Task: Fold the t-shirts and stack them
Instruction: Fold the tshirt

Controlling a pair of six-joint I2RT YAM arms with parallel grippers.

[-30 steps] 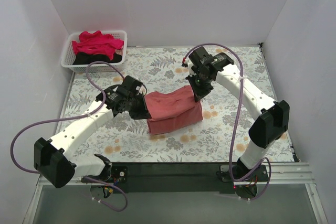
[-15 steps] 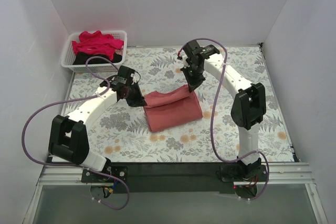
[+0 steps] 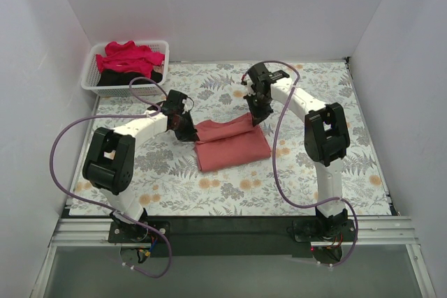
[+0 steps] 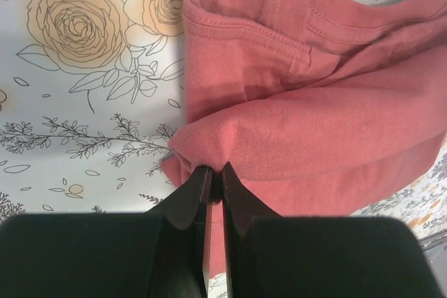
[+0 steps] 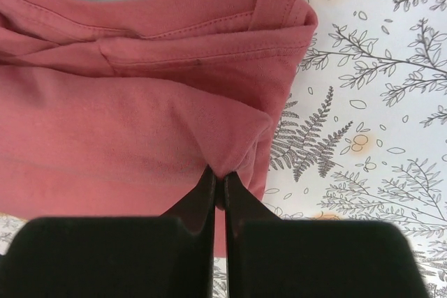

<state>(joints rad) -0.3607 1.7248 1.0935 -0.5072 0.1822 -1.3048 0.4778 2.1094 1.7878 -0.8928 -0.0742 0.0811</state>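
Lying on floral tablecloth (image 3: 230, 193), coral t-shirt (image 3: 234, 148), white walls (image 3: 223, 5), basket (image 3: 105, 89) far-left.

The white-shelled, black-jointed L arm (image 3: 140, 127) rises from its base at the near edge, folds at the elbow and runs its forearm out to the R. Its black two-finger L gripper (image 3: 187, 130) is tipped down w/ both fingertips (image 4: 188, 200) pressed together, pinching a fold at the L corner of the dusty coral-red cloth t-shirt (image 3: 234, 146). The matching R arm (image 3: 302, 102) stands taller, elbow high, forearm reaching back and L, wrist bent down; its black R gripper (image 3: 254, 118) is likewise closed tight, nipping a fold at the tee's far R corner.
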